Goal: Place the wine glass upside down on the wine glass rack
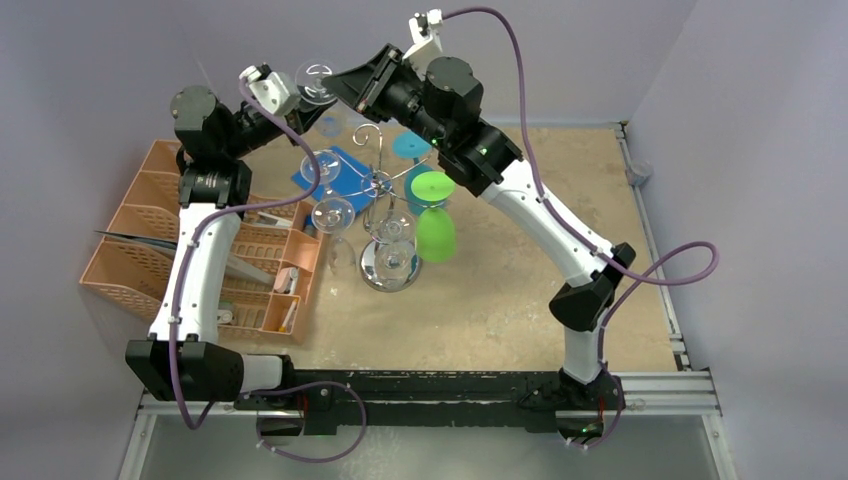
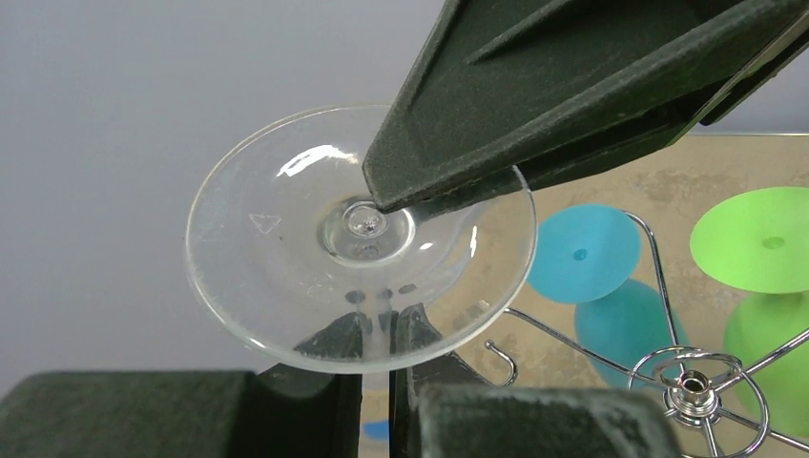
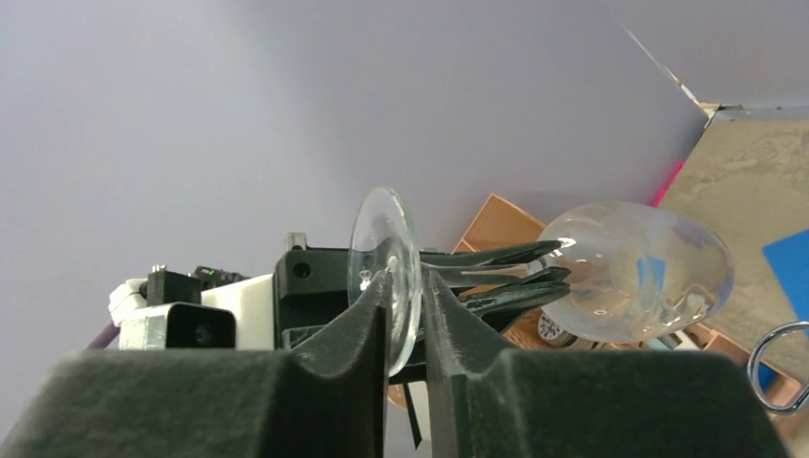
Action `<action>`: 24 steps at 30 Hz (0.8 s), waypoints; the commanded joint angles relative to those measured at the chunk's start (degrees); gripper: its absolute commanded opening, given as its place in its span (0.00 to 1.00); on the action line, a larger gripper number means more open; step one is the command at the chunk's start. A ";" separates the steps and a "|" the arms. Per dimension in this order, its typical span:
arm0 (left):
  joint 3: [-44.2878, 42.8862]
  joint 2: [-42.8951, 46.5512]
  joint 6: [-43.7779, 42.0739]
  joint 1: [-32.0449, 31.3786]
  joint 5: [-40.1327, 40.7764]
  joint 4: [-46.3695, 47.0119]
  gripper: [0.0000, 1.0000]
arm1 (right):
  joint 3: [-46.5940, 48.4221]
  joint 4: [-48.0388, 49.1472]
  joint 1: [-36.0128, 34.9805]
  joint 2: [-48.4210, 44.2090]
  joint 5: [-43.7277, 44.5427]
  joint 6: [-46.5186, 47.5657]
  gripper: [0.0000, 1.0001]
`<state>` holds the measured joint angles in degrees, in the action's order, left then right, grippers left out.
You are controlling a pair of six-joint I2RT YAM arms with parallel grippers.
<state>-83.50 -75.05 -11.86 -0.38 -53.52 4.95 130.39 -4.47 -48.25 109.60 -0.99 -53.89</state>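
Observation:
The clear wine glass [image 1: 318, 82] is held upside down in the air above the table's back left. My left gripper [image 2: 382, 329] is shut on its thin stem just below the round foot [image 2: 277, 258]. My right gripper [image 3: 405, 286] comes from the other side, its jaws closed on the edge of that foot [image 3: 384, 243]. The bowl [image 3: 639, 272] points down below the left fingers [image 3: 496, 277]. The chrome wine glass rack [image 1: 385, 190] stands below and to the right, its hub [image 2: 692, 386] and scroll arms in the left wrist view.
Two clear glasses [image 1: 332, 215] hang upside down on the rack's left side, with a green glass [image 1: 433, 215] and a blue one [image 1: 412, 150] on its right. An orange slotted organizer [image 1: 230, 250] stands at the left, and a blue mat [image 1: 345, 160] lies behind the rack.

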 commanded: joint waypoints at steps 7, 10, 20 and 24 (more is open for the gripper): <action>-0.56 2.55 -0.95 0.29 1.12 2.10 0.01 | -1.02 -0.58 0.00 -3.88 -0.24 0.06 0.00; -0.39 2.80 1.73 0.29 3.56 2.50 0.17 | -0.06 -0.87 0.10 -3.51 0.24 -0.25 0.00; 3.07 6.15 6.02 0.29 15.15 0.43 0.58 | 3.70 2.88 2.79 1.03 0.61 -5.86 0.00; 4.08 7.19 10.97 0.29 20.88 -1.75 0.62 | 7.40 0.96 4.02 3.50 -0.21 -6.62 0.00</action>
<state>-80.68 -69.47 -6.59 -0.38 -40.47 4.54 133.73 -6.22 -45.67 112.27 -1.10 -58.39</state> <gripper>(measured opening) 0.605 0.029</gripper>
